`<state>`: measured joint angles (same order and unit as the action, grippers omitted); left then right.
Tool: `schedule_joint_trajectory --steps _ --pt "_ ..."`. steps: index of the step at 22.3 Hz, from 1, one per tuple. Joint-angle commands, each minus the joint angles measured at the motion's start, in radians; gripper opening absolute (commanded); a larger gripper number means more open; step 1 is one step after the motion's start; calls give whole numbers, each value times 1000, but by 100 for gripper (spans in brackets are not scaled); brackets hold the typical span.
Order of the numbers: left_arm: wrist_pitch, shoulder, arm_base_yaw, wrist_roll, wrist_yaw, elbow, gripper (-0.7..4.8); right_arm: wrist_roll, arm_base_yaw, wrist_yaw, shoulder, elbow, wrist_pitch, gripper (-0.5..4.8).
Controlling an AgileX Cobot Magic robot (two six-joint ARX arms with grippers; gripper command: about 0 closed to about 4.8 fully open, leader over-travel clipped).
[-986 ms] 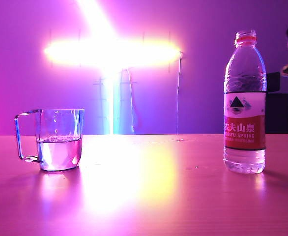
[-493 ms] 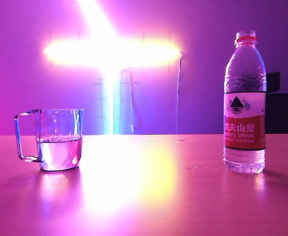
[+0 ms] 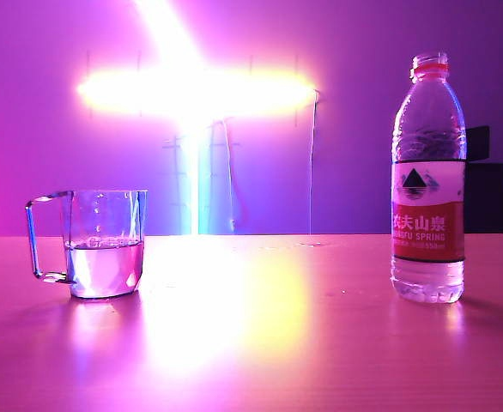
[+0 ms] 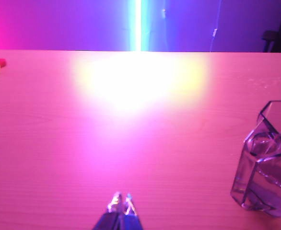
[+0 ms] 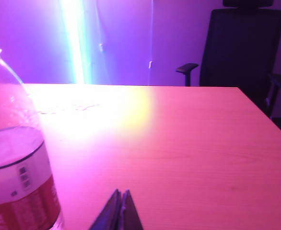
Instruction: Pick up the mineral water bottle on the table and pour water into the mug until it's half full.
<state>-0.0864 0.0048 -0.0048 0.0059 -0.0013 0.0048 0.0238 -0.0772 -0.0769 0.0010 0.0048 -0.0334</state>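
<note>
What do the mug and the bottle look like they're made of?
The mug: clear and faceted, probably glass or hard acrylic; sharp edges, glossy glints. The mineral water bottle: thin clear plastic, judging by its ribbed, crinkled walls, with a printed red-and-white film label.

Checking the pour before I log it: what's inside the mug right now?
The mug holds clear water to roughly half its height, droplets on the wall above. Nothing else shows inside. Both the left gripper and right gripper are shut, apart from it.
</note>
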Motion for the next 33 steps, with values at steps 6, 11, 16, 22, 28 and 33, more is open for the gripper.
schedule_joint_trajectory --steps 6,11,16,22,28,33 --pt "13 1 -1 -3 2 4 -2 11 18 53 -2 -4 -20 -1" --pt "13 1 -1 -3 2 4 -2 11 36 53 -2 -4 -15 -1" --pt "13 1 -1 -3 2 4 -2 11 55 50 -2 -4 -15 -1" --pt "13 1 -1 -3 2 4 -2 11 55 51 -2 -4 -15 -1" --pt "13 1 -1 -3 2 4 -2 11 55 51 -2 -4 -15 -1" --pt "13 1 -1 -3 2 4 -2 11 55 51 -2 -4 -15 -1"
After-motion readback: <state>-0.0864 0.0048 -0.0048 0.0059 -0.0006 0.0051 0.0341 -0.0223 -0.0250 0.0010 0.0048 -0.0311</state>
